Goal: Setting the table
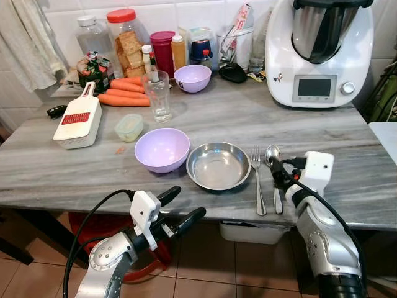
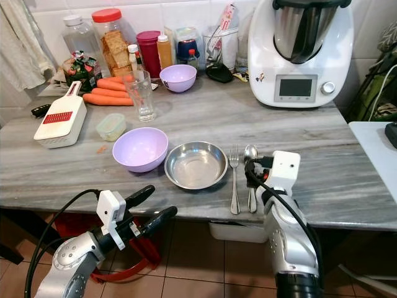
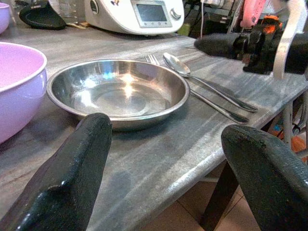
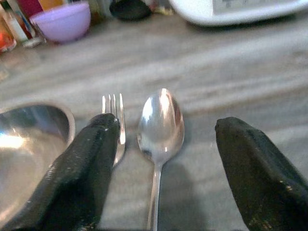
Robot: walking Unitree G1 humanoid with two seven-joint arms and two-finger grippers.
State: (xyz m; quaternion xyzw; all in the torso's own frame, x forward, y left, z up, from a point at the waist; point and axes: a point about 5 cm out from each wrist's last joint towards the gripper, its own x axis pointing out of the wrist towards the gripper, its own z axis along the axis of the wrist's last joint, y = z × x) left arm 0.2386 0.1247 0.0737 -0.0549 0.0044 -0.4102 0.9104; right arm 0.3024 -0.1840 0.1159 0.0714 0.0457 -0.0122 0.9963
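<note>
Spoon (image 4: 160, 120) lies between right tool's (image 4: 163, 173) spread fingers.

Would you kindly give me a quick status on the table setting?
Right gripper open over spoon, beside fork. Left gripper open, off table edge. Steel plate and purple bowl set. Nothing obstructing.

Sitting on the table: two lilac bowls (image 1: 162, 149) (image 1: 192, 78), one steel bowl (image 1: 218, 166), one fork (image 1: 257, 180), one spoon (image 1: 273, 171), one glass (image 1: 159, 95), four carrots (image 1: 124, 99).
</note>
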